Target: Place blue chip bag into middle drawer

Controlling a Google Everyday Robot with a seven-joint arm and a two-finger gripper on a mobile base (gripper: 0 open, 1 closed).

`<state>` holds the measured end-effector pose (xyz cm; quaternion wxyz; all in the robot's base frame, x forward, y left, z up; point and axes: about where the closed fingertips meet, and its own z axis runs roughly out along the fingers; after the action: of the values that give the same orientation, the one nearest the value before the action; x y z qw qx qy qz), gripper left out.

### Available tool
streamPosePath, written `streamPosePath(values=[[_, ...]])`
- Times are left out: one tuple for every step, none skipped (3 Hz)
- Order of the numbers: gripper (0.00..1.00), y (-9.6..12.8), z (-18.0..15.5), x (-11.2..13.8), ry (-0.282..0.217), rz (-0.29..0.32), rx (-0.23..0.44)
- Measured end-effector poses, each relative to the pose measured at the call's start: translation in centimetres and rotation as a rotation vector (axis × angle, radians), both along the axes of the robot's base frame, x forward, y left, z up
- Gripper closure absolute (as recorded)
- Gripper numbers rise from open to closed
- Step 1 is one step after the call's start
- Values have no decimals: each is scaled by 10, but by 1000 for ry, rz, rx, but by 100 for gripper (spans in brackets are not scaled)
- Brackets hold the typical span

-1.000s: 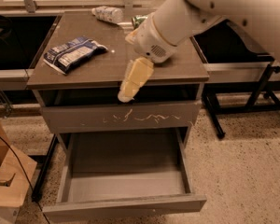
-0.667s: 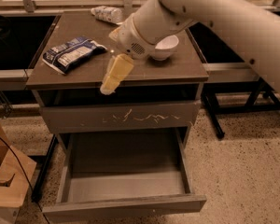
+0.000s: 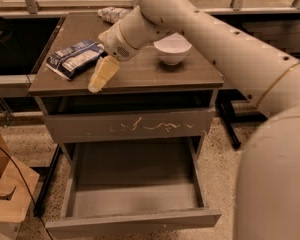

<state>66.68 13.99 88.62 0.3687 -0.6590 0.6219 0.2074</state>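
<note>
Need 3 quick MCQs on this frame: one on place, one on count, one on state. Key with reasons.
1. Where is the blue chip bag?
A) on the floor
B) on the cabinet top, left of the white bowl
C) under the cabinet

2. How many bowls stand on the cabinet top?
A) one
B) two
C) three

3. The middle drawer is:
A) pushed shut
B) pulled open
C) taken out and set aside

Key:
1 B: the bag lies flat on the top's left side, with the gripper just to its right near the front edge.
2 A: only the one white bowl is there.
3 B: its grey floor shows below the scratched drawer front.
</note>
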Motion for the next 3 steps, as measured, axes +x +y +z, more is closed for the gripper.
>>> streamPosePath(values=[[0,5,3,22,-4,44,-2],[0,4,7,25,11,21,24],[0,27,-14,43,56,-46,127]])
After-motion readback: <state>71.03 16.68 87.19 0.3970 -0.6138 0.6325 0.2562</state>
